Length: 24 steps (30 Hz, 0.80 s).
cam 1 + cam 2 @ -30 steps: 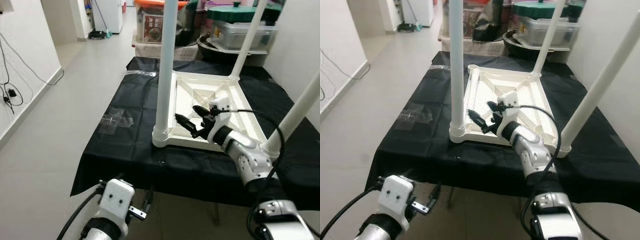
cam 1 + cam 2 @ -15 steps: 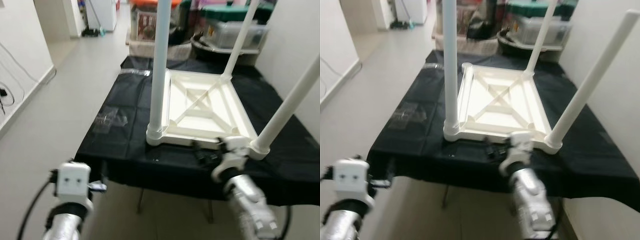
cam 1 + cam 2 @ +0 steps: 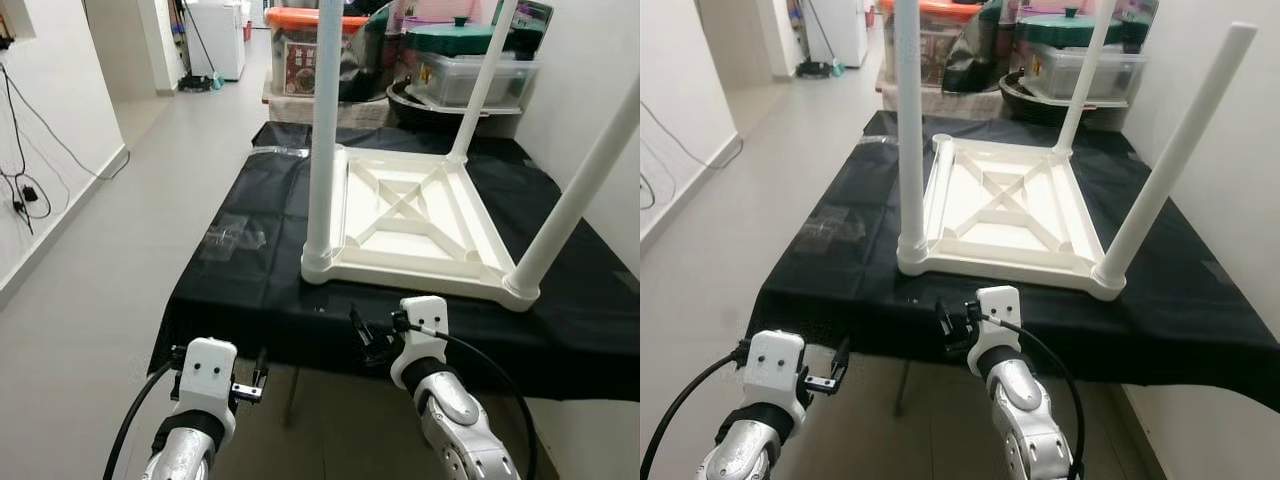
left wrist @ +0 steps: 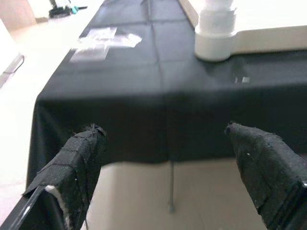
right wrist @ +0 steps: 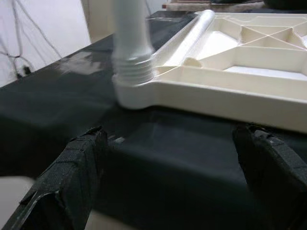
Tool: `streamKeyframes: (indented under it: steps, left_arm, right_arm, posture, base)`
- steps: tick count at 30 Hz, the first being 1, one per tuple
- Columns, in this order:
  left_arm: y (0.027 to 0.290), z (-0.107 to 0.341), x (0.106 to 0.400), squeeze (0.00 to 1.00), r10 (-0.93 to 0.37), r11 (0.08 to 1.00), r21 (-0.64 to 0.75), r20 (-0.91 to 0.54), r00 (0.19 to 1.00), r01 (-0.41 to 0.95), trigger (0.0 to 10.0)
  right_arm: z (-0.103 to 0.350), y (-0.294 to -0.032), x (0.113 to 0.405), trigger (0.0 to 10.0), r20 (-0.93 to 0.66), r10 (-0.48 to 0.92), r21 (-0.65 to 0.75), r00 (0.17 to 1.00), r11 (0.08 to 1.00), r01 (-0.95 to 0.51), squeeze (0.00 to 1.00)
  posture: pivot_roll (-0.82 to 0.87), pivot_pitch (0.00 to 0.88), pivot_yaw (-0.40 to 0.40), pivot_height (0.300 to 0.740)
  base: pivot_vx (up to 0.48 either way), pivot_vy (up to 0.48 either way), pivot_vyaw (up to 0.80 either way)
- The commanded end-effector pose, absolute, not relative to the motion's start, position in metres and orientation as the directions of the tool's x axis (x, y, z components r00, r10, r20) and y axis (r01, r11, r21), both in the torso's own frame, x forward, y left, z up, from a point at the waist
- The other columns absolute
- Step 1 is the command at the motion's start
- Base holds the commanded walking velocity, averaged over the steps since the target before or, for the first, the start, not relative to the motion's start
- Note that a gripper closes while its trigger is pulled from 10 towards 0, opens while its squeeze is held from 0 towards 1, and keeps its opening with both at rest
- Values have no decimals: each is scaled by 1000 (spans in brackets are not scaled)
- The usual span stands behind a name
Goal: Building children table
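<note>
Table: the white children's table [image 3: 410, 215] lies upside down on the bench [image 3: 250, 290], which is draped in a black cloth, its flat top against the cloth and its ribbed underside facing up.
Legs: three white legs stand upright in their corner sockets: the near-left leg [image 3: 325, 130], the near-right leg [image 3: 575, 190] and a far leg [image 3: 478, 85]. The far-left corner socket [image 3: 942, 141] looks unfilled, so I judge one leg is left to fit; I cannot make out a loose leg.
My right tool: my right tool [image 3: 368, 338] hangs just above the bench's front edge, in front of the table's near side. In the right wrist view its fingers [image 5: 72, 177] are spread wide and hold nothing, with the near-left leg socket straight ahead.
My left tool: my left tool [image 3: 255, 375] sits low, at the bench's near-left corner and below the edge. Its fingers [image 4: 76, 167] are also wide apart and hold nothing.
Key relation: the table lies ahead of both tools, its legs' long axes vertical. My right arm is nearer to it; the unfilled socket is on the far side, beyond the near-left leg.
Surroundings: a clear plastic bag [image 3: 232, 238] lies on the cloth left of the table, and storage boxes [image 3: 470, 70] are stacked behind the bench.
</note>
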<state>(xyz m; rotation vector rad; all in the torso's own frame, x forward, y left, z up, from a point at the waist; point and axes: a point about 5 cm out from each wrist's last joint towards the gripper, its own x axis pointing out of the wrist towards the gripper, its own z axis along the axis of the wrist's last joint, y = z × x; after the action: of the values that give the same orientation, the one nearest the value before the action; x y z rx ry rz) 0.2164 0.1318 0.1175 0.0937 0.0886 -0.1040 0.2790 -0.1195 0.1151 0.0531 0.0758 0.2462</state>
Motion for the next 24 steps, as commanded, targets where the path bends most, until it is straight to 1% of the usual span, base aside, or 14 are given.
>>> streamKeyframes:
  steps: [1, 19, 24]
  left_arm:
    - [131, 115, 217, 0, -101, 989, 96, -90, 991, 110, 10000]
    - [129, 113, 223, 0, -110, 987, 107, -73, 991, 117, 10000]
    - [131, 117, 225, 0, -83, 987, 132, -47, 995, 88, 10000]
  right_arm:
    - [113, -119, 275, 10000, -87, 251, 57, 964, 968, -246, 0]
    - [112, -117, 277, 10000, -92, 241, 51, 966, 970, -237, 0]
    - [113, -116, 278, 10000, -88, 252, 54, 964, 967, -248, 0]
  posture:
    - [197, 0, -70, 740]
    - [200, 0, -67, 740]
    - [203, 0, -70, 740]
  base:
    - [-311, 0, 0]
    - [-314, 0, 0]
    - [0, 0, 0]
